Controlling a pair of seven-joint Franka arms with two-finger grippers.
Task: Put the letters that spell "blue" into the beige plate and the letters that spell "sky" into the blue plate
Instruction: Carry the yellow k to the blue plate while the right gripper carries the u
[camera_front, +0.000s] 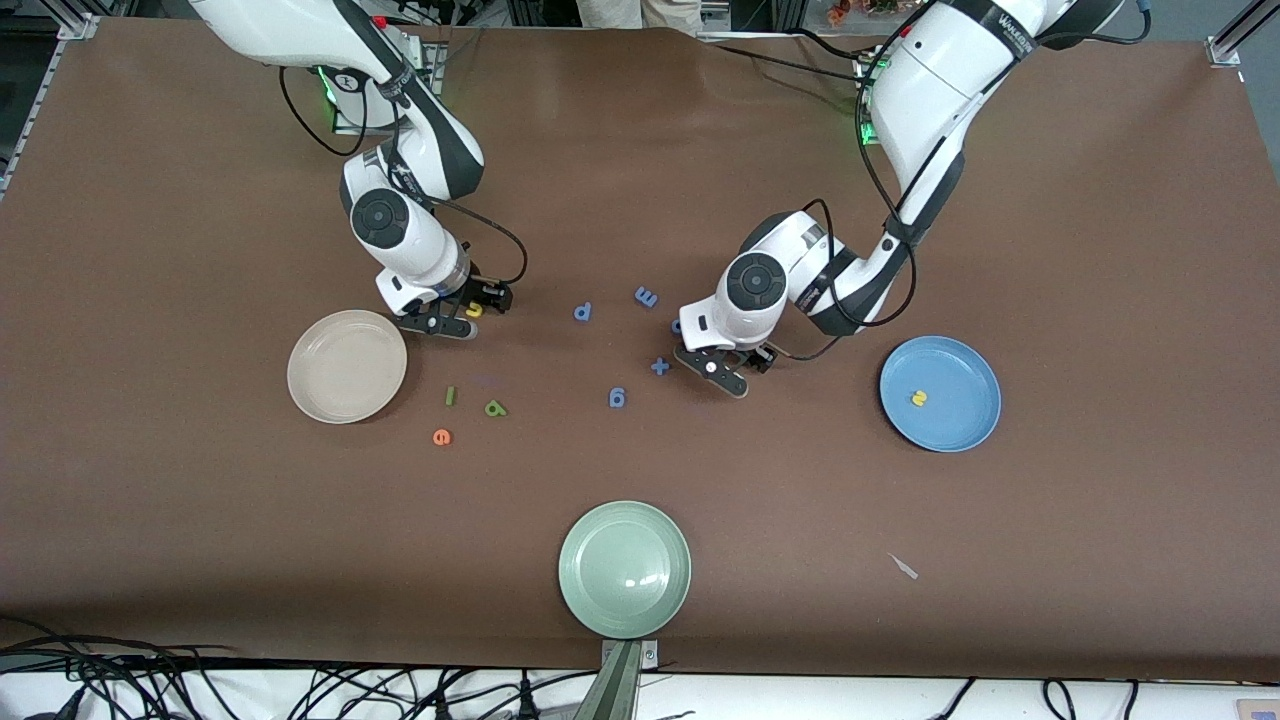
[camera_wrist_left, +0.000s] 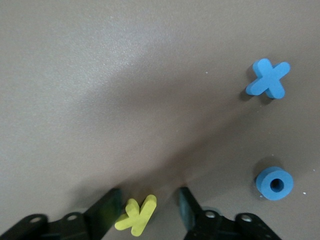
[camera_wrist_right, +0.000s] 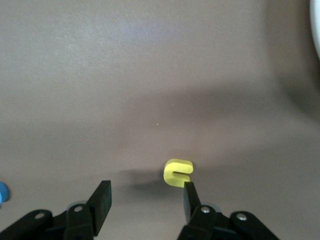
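Sorting barely begun: one of seven letters is home. Beige plate (camera_front: 347, 366) lies empty. Just beside it, the right gripper (camera_wrist_right: 146, 192) sits low, jaws wide, with the yellow s (camera_wrist_right: 177, 172) touching one finger. The l (camera_front: 451, 396), b (camera_front: 495, 408) and e (camera_front: 441, 436) wait on the table, nearer the camera. Left gripper (camera_wrist_left: 149, 200), jaws apart, straddles the k (camera_wrist_left: 136, 216), not yet clamped. Blue plate (camera_front: 965, 425) holds only one yellow letter.

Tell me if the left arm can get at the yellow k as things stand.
Probably yes. The left tool is low over the table with its fingers on either side of the yellow k. Nothing lies between them, and the blue x and blue ring sit well apart.
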